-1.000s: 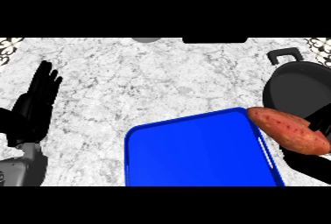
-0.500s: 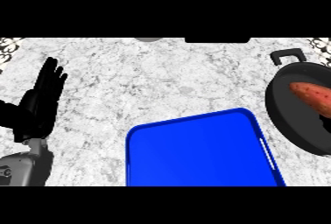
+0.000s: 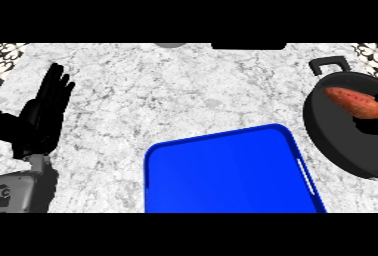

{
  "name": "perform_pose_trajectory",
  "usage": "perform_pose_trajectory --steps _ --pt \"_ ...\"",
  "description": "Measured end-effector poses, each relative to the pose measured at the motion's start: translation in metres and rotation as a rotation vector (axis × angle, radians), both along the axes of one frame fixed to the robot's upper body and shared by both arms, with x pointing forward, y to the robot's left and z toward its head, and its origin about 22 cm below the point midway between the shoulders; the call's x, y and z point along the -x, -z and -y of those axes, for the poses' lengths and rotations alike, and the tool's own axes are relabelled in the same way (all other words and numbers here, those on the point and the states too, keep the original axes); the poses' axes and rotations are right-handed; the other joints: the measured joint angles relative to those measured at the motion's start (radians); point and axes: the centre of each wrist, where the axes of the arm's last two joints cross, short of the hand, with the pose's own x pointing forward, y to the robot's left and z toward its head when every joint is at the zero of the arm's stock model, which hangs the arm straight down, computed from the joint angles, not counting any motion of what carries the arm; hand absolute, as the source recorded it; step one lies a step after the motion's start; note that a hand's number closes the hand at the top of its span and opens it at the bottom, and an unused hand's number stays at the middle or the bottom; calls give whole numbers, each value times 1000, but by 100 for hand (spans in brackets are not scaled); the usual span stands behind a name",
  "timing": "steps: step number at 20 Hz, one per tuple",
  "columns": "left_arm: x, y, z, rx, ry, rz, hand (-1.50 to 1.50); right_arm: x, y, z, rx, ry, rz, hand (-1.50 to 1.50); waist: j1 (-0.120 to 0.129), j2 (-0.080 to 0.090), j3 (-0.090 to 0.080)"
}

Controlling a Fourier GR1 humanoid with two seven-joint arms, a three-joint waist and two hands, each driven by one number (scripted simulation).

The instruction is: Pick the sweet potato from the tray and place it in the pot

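Colour: the reddish-brown sweet potato (image 3: 353,100) shows against the dark grey inside of the pot (image 3: 332,145), which sits at the right edge of the head view.
Sweet potato: it is within the pot's rim, toward the pot's far side; whether it rests on the bottom or is held just above it cannot be told.
Right hand: only a black shape (image 3: 367,125) shows just below the sweet potato, at the picture's edge; whether its fingers are spread or curled on the sweet potato cannot be told.
Left hand: it (image 3: 40,117) stands well to the left of the pot, fingers straight and apart, resting over the marble counter (image 3: 184,90) and holding nothing.
Tray: the blue tray (image 3: 229,175) lies just left of the pot, nothing showing on it.
Pot handle: a black loop handle (image 3: 330,65) sticks out on the pot's far side.
Step in hand: by the look of it, setting the sweet potato down in the pot and letting go.
Doing it well: the release is best made low inside the pot, near its middle rather than the rim, so the sweet potato settles without rolling; the right hand should then lift straight up, clear of the rim and handle, so the pot is not nudged toward the tray.
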Motion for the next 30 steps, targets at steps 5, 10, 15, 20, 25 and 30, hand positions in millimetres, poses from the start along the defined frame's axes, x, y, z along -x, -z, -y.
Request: perform_pose_trajectory --steps 5,10,15,20,25,30 --pt "3 2 3 -5 -2 9 0 -17 27 15 -145 -29 -92 -150 4 1 0" --pt "4 6 3 -15 9 2 0 -33 37 19 -322 -140 -88 -150 5 1 1" --pt "1 6 -4 -11 -11 9 0 -34 38 31 -532 -212 65 -150 -4 0 1" --pt "5 10 -4 -3 -11 4 0 -19 33 70 -680 -220 171 -150 -7 -2 0" --pt "-1 5 -5 -6 -13 5 0 7 20 116 -747 -215 214 -150 -11 -2 0" --pt "8 2 -5 -4 -5 -3 0 40 16 154 -777 -222 225 -150 -8 -3 0"
